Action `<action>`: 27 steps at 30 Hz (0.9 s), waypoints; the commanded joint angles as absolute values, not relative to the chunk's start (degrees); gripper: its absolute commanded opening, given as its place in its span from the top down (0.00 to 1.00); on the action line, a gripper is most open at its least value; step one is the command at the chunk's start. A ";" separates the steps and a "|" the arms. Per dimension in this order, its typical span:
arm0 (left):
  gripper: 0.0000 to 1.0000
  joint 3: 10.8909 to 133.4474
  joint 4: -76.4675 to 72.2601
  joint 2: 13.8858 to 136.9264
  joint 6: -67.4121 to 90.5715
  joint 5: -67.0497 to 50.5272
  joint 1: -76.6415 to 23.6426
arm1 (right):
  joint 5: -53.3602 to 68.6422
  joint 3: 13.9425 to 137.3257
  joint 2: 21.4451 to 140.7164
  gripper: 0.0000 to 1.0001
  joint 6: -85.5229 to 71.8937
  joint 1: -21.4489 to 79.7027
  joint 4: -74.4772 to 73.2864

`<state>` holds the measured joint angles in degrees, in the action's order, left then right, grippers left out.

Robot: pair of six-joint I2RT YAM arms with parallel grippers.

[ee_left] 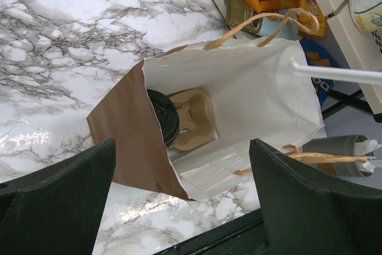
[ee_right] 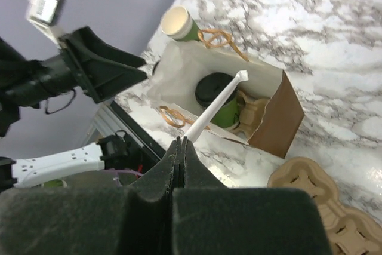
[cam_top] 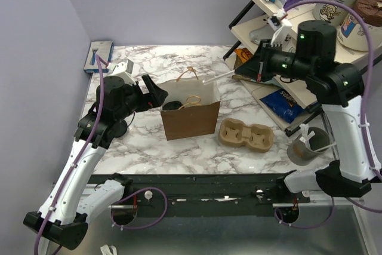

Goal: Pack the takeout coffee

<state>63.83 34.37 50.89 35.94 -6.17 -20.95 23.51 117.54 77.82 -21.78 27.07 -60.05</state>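
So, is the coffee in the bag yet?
In: the coffee, black lid and green side, sits inside the open bag beside a brown tray.

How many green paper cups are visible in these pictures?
2. The lidded cup stands inside the brown bag; the lidless cup stands on the table just outside it. Others may be hidden behind the arms.

Black-lidded takeout coffee (ee_left: 163, 116) inside brown paper bag (ee_left: 127, 143), beside pulp tray (ee_left: 194, 117)
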 commanded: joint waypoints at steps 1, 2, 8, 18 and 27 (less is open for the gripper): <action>0.01 63.11 33.75 50.18 36.56 -4.66 -20.57 | 17.06 119.26 82.34 0.99 -19.07 29.18 -69.07; 0.01 63.02 34.10 50.27 36.56 -4.66 -20.48 | 17.14 119.35 82.61 0.99 -18.99 29.70 -69.17; 0.01 62.67 34.63 50.54 36.65 -4.40 -20.48 | 10.81 118.56 87.43 0.99 -20.12 32.08 -71.27; 0.01 62.40 36.12 50.01 36.83 -2.46 -20.30 | 10.90 118.39 93.96 0.47 -20.04 34.19 -69.70; 0.01 63.10 37.96 48.69 37.62 -0.62 -20.21 | 8.27 112.34 86.76 0.00 -21.61 34.19 -62.15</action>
<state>62.89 36.16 50.13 36.84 -3.49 -20.67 11.55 115.59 91.90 -20.58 33.80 -66.72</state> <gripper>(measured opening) 0.990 0.995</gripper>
